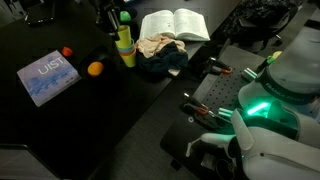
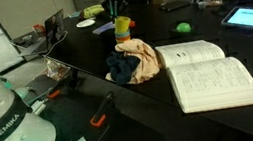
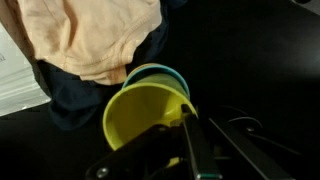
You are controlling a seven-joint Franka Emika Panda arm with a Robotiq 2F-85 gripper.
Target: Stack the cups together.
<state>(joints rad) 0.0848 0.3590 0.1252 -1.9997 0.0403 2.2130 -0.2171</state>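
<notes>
The black table point(image 1: 50, 130) bears an open white-paged book point(image 2: 207, 68) and a crumpled heap of beige and dark-blue cloth point(image 2: 135, 61). Beside the cloth, a yellow-green tapered plastic cup point(image 3: 145, 118) nests in a blue plastic cup point(image 3: 165, 72). The gripper point(image 3: 190, 125) has its jaws close together at the yellow-green rim; whether they pinch it I cannot tell.

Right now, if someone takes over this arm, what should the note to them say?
Gripper: jaws at the rim of the yellow-green cup; whether they grip it is unclear.
Cups: yellow-green cup looks nested in the blue cup, one stack beside the cloth.
Done: no loose cup shows in either exterior view.
Left: confirm all four cups are in it, release, lift clear.
</notes>
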